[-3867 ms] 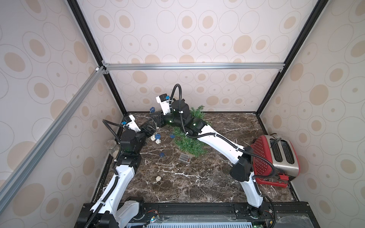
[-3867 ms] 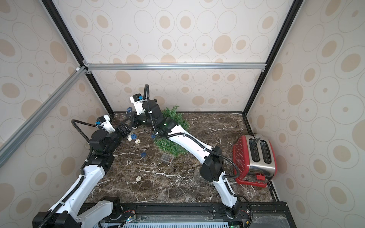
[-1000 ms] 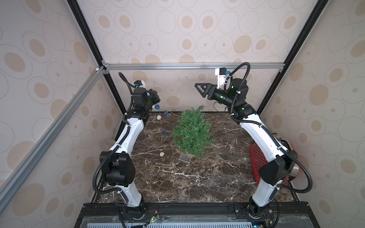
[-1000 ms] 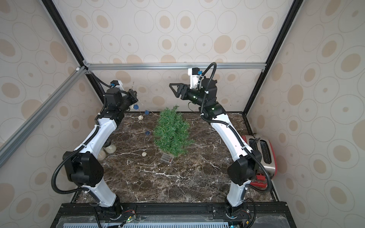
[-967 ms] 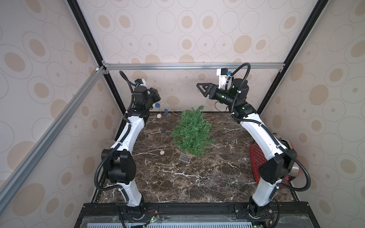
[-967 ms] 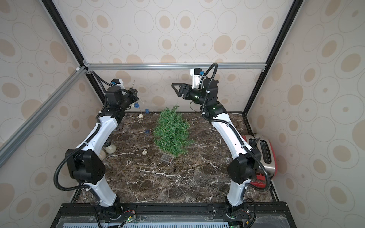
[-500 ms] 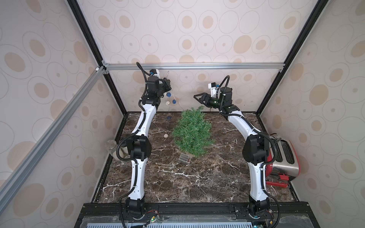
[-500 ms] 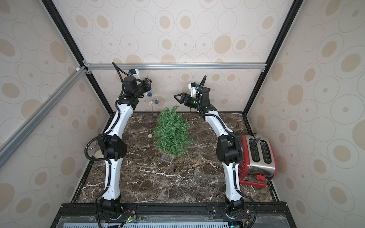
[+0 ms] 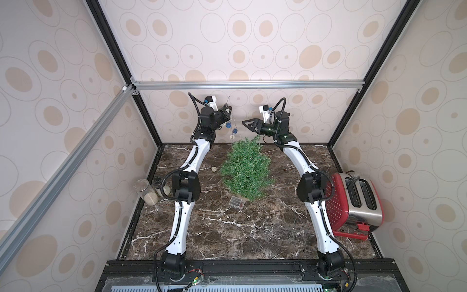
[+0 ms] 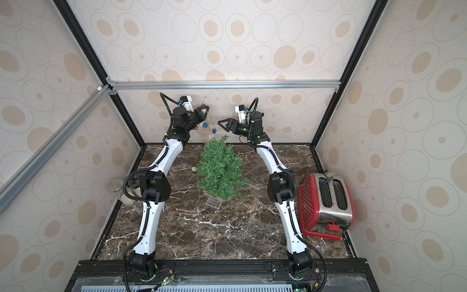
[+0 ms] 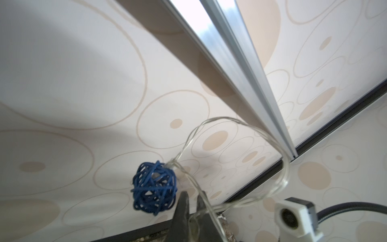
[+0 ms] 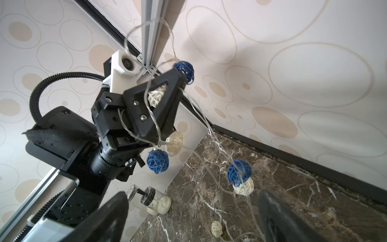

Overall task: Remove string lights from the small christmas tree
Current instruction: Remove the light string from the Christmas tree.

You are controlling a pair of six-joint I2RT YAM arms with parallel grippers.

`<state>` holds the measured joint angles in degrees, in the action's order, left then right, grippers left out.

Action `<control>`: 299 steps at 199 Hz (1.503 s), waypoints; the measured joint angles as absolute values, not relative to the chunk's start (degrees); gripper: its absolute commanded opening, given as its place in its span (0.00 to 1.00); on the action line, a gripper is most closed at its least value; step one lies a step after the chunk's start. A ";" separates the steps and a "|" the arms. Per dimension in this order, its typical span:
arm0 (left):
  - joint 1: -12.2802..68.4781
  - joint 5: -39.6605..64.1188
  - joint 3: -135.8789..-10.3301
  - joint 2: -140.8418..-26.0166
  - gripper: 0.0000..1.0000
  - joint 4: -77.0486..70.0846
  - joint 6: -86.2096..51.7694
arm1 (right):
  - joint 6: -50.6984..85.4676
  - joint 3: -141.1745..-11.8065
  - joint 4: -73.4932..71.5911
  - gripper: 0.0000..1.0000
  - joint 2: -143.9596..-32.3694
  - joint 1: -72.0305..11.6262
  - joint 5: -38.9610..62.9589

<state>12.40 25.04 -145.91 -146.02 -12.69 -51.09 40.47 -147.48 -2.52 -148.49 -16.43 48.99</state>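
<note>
- The left gripper (image 9: 225, 113) is reaching high near the back wall, its jaws pressing together on the clear wire of the string lights (image 9: 235, 131).
- In the left wrist view the wire is running between the closed fingers (image 11: 182, 211), and a dark blue ball (image 11: 155, 188) is sitting just beside their tips.
- From that grip the strand is hanging down in loose loops, carrying blue and cream woven balls. The lowest hanging cream ball (image 9: 232, 136) is dangling just beside the tip of the small christmas tree (image 9: 245, 169).
- The tree is standing upright toward the back of the marble table (image 9: 252, 232).
- The clear battery box (image 9: 236, 202) is lying on the table just in front of the tree's base, and a loose ball (image 9: 214, 169) is resting on the table on the left arm's side of the tree. Whether any wire is looping through the branches cannot be told.
- The right gripper (image 9: 245, 124) is hovering opposite the left one, jaws spread wide and holding nothing, with the hanging strand between the two.
- A toaster (image 9: 364, 202) is sitting at the right edge, and a glass jar (image 9: 146, 192) is standing at the left edge.
</note>
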 measured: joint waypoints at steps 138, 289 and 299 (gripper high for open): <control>16.14 29.93 -150.17 -154.32 0.00 -28.80 -69.28 | 43.16 -152.55 -5.54 1.00 -154.74 -16.43 48.29; 16.78 33.17 -142.85 -151.72 0.69 -31.05 -74.61 | 49.04 -136.35 -20.23 0.00 -147.79 -16.08 43.22; 16.47 32.84 -140.62 -150.34 0.80 -31.00 -74.54 | 49.08 -133.99 -21.19 0.00 -145.95 -15.51 42.15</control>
